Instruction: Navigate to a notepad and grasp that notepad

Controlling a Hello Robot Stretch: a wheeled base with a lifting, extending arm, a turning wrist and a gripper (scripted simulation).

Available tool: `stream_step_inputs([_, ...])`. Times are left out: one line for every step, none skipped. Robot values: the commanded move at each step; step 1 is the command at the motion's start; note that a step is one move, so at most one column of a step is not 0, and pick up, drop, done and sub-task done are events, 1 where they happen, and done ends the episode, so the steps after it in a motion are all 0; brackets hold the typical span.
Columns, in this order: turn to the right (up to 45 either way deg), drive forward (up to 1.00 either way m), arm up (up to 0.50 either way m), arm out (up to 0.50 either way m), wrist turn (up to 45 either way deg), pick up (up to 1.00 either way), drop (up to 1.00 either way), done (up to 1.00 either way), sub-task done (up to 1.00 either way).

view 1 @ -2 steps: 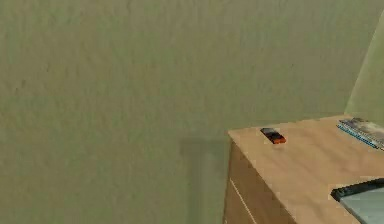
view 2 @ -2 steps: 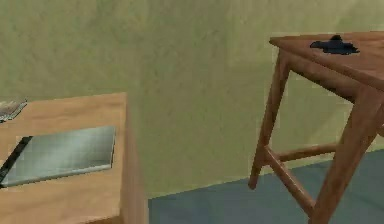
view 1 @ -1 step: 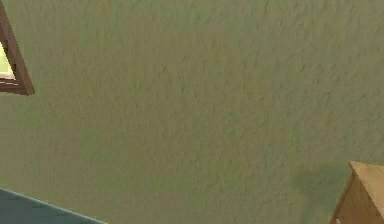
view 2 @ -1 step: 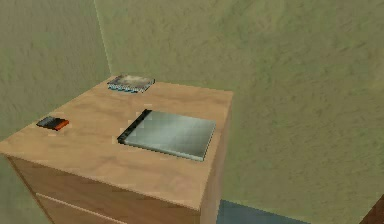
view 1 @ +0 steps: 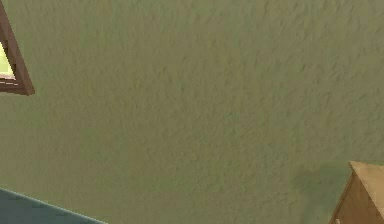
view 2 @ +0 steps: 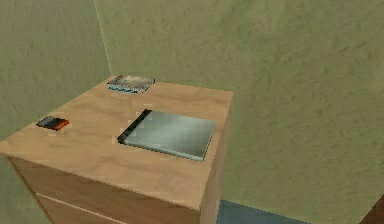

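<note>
A flat grey-green notepad (view 2: pixel 170 134) with a dark spine along its left edge lies on the top of a light wooden cabinet (view 2: pixel 95 160) in the arm side view, a little right of the top's middle.
A small dark and orange object (view 2: pixel 53 124) lies near the cabinet top's left edge, and a flat grey patterned item (view 2: pixel 130 83) sits at its far corner. Olive walls stand behind. In the forward view, a wall (view 1: pixel 190 100) is close ahead, with a window frame (view 1: pixel 14 62) at left and a wooden corner (view 1: pixel 364 198) at lower right.
</note>
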Motion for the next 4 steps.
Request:
stream_step_inputs([0.0,0.0,0.38,0.0,0.0,0.0,0.0,0.0,0.0])
stream_step_inputs([0.0,0.0,0.0,0.18,0.0,0.0,0.0,0.0,0.0])
stream_step_inputs([0.0,0.0,0.0,0.0,45.0,0.0,0.0,0.0,0.0])
stream_step_inputs([0.0,0.0,0.0,0.0,45.0,0.0,0.0,0.0,0.0])
